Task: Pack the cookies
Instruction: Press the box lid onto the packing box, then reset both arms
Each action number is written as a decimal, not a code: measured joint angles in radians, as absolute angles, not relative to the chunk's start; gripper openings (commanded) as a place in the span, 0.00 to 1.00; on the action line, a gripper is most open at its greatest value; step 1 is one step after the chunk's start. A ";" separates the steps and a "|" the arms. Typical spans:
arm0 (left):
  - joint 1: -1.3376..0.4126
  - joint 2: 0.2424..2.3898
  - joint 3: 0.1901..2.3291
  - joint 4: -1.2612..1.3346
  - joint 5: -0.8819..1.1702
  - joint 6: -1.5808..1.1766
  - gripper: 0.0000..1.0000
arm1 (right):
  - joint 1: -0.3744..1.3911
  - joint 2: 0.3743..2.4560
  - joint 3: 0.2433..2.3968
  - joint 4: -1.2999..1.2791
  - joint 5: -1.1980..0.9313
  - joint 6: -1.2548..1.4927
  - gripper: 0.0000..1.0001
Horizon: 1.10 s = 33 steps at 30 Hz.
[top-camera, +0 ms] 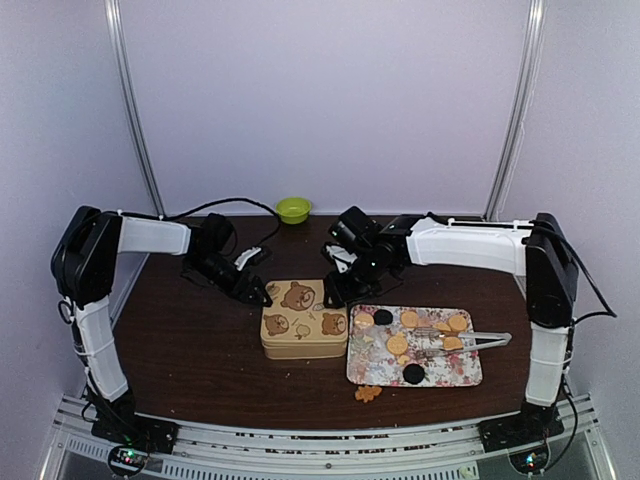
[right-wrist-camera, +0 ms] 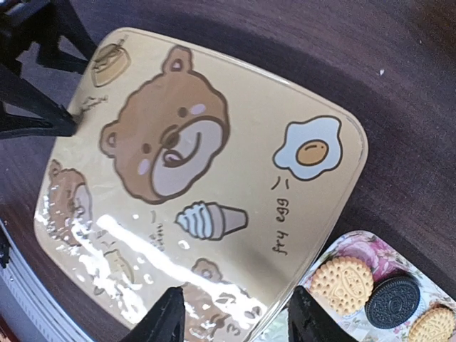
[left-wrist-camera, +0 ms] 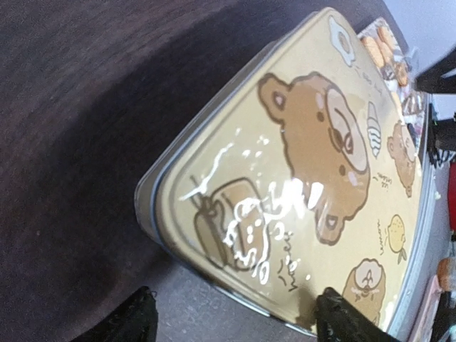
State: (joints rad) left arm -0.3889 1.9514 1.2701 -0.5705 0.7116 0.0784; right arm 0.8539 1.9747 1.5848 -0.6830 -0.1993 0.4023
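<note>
Pale walls close in a dark wooden table [top-camera: 190, 350], and on it the biggest thing is the bear-printed tin [top-camera: 304, 319], lid on, sitting just left of the floral tray [top-camera: 365, 372]. Round cookies [top-camera: 398, 344], pale and dark, lie scattered on the tray, with tongs [top-camera: 470, 341] resting across its right half; one stray cookie [top-camera: 368, 393] sits off the tray near the table's front edge. A green bowl [top-camera: 293, 209] stands well back.

Both arms reach toward the tin's far side. The left end effector [left-wrist-camera: 235, 317] is spread wide, fingers straddling the tin's corner; the right end effector [right-wrist-camera: 231, 317] is also spread, hanging over the lid's tray-side edge.

With the lid on and cookies out, this fits either a tin about to be opened or one just closed with packing unfinished. Likely risks: the glossy lid could slip from thin fingertips, a one-sided pull could drag the tin into the tray and scatter cookies, and the two arms are close enough to collide.
</note>
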 measured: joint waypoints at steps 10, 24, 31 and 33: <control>-0.373 1.838 1.271 -0.709 0.599 0.173 0.98 | 0.857 1.905 1.575 -0.680 -0.134 0.387 0.70; -0.054 1.686 1.274 -0.598 0.311 0.170 0.98 | 0.572 1.332 1.074 -0.384 0.390 0.374 1.00; 0.011 1.545 1.014 -0.207 0.258 0.092 0.98 | 0.372 1.134 0.661 0.002 0.631 0.286 1.00; 0.007 1.526 0.950 -0.115 0.242 0.076 0.98 | 0.359 1.123 0.538 0.175 0.691 0.210 1.00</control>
State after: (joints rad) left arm 0.0071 1.5257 0.9497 -0.1150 0.2420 0.0761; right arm 0.3592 1.1233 0.5385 0.1753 0.6914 0.2104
